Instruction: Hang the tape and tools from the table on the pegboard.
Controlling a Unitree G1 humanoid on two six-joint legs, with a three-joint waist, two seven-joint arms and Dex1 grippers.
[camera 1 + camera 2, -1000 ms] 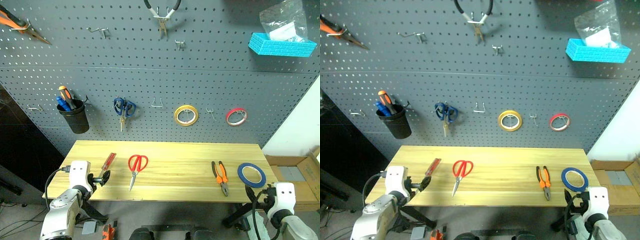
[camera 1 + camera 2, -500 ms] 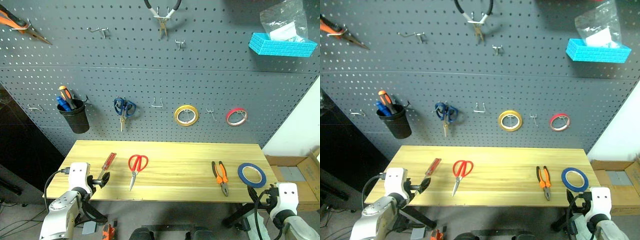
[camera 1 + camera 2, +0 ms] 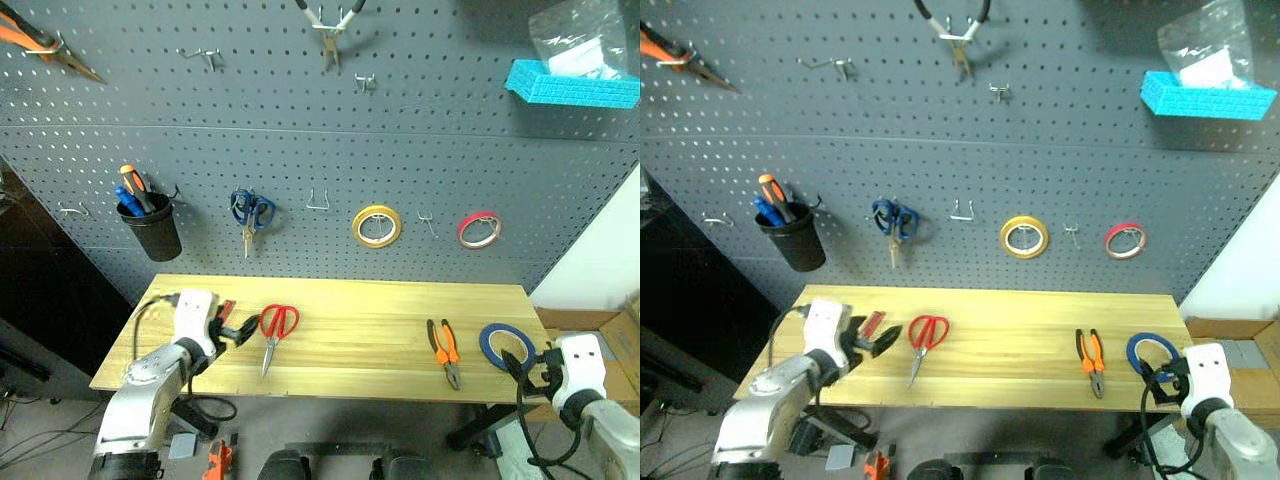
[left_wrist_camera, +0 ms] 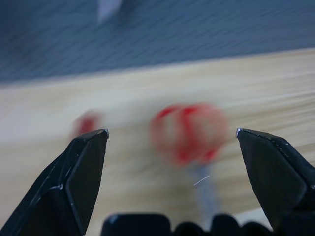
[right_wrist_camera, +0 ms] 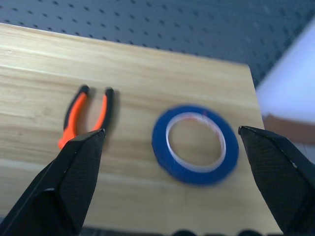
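On the light wood table [image 3: 350, 300] lie red-handled scissors [image 3: 274, 326], orange-and-black pliers [image 3: 443, 350] and a blue tape ring [image 3: 505, 345]. A red-handled screwdriver [image 3: 225, 309] lies at the left, partly hidden behind my left gripper [image 3: 240, 328]. That gripper hovers open over the table's left part, just left of the scissors [image 4: 189, 130], which sit blurred ahead between its fingers [image 4: 83, 172]. My right gripper [image 3: 530, 365] is open at the table's front right corner, aimed at the tape [image 5: 195, 144], with the pliers [image 5: 86, 115] beside it. The dark pegboard [image 3: 300, 150] rises behind.
The pegboard carries a black cup of screwdrivers [image 3: 152, 225], blue-handled scissors [image 3: 249, 212], a yellow roll [image 3: 376, 226], a red roll [image 3: 478, 229], pliers [image 3: 328, 25] up top and a blue basket [image 3: 570, 85]. Bare hooks [image 3: 318, 200] hang between them. A cardboard box [image 3: 600, 325] sits right of the table.
My left gripper has swung right and up from the table's front left corner to beside the scissors. The right hand has risen a little. The camera has shifted slightly.
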